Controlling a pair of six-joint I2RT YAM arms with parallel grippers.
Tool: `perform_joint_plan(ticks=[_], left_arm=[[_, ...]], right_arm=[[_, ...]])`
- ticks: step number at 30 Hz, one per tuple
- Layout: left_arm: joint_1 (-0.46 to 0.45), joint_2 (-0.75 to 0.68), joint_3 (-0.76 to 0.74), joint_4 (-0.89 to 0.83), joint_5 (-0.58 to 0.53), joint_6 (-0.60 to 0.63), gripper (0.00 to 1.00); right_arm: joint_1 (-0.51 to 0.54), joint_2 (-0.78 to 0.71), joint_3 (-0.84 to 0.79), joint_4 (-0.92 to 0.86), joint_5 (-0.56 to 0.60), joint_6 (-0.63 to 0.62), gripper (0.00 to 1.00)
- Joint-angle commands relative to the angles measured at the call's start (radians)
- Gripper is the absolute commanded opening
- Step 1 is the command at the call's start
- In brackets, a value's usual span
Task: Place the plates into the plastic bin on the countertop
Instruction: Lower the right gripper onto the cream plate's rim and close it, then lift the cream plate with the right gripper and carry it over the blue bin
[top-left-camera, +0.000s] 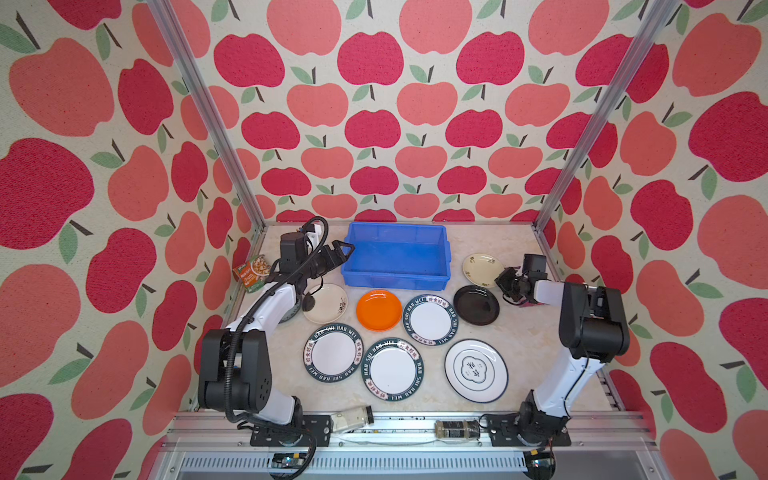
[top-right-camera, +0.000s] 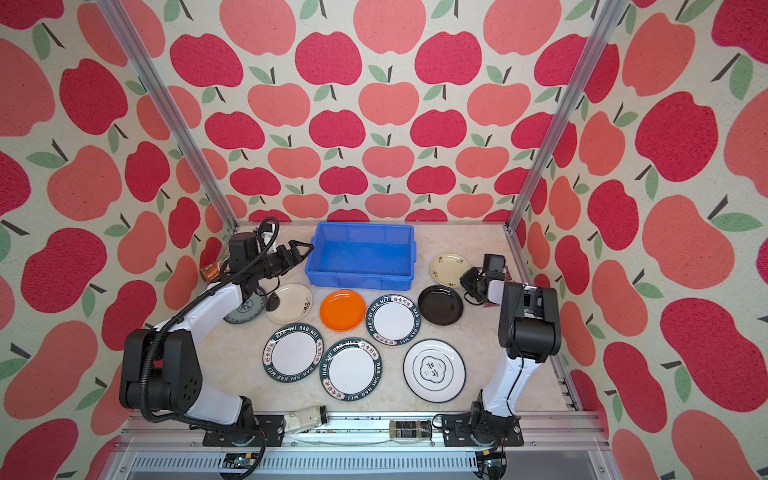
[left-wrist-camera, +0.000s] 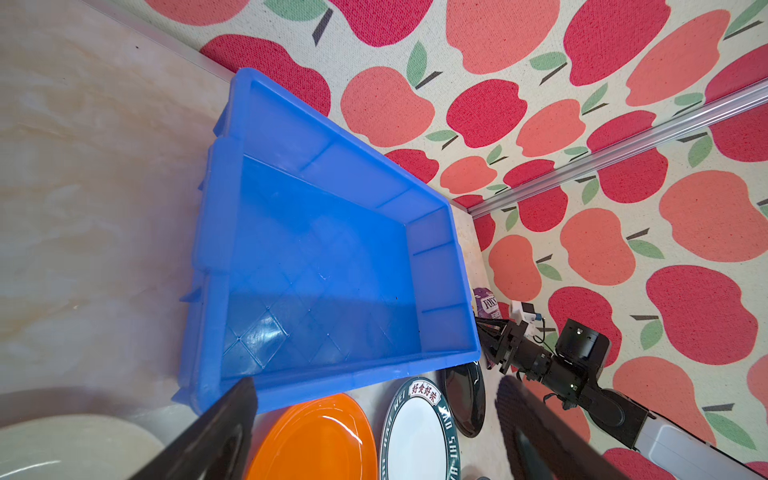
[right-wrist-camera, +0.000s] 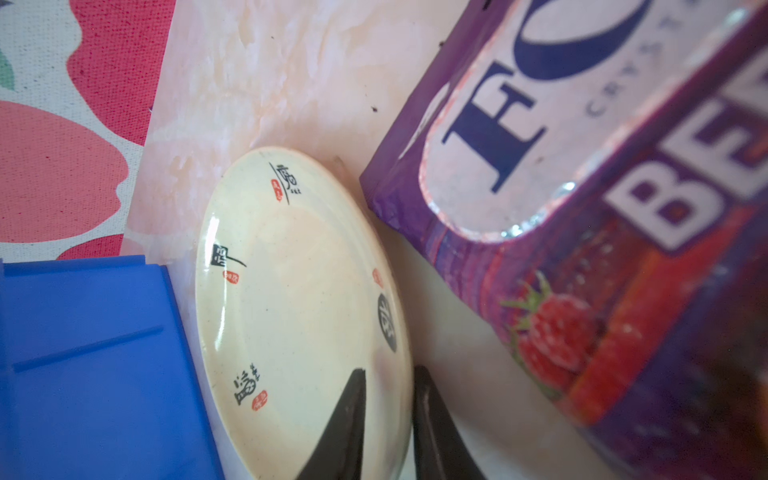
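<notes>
Now | plates (top-left-camera: 378, 309): nine | bin (top-left-camera: 395, 227): one | left gripper (top-left-camera: 347, 251) apart | right gripper (right-wrist-camera: 386, 370) astride cream plate (right-wrist-camera: 299, 291) rim, clamp unclear

Bright blue plastic bin (top-left-camera: 395, 281), upright and empty, at twelve o'clock on the beige marble-look countertop (top-left-camera: 519, 332). Nine plates outside it, face up. Orange plate (top-left-camera: 378, 310) at the bin's six o'clock. First green-lettered plate (top-left-camera: 430, 319) just beside at orange's three, black plate (top-left-camera: 476, 305) beyond. Cream plate (top-left-camera: 482, 270), with black characters and red seals, at the bin's three. Ink-blotched plate (top-left-camera: 328, 301) at orange's nine, blue-patterned plate (top-right-camera: 247, 311) farther, partly hidden. Second green-lettered plate (top-left-camera: 333, 353), third green-lettered plate (top-left-camera: 393, 369) and large emblem plate (top-left-camera: 476, 370) along six o'clock.
</notes>
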Motion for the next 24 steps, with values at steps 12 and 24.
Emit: perform_joint_plan(ticks=[12, 24], left_arm=[[0.019, 0.027, -0.026, 0.041, 0.019, -0.009, 0.92], [0.018, 0.021, -0.008, -0.018, -0.038, 0.044, 0.92]], right_arm=[[0.016, 0.004, 0.025, -0.023, 0.063, 0.0, 0.04], [0.136, -0.312, 0.169, -0.275, 0.499, -0.255, 0.0]])
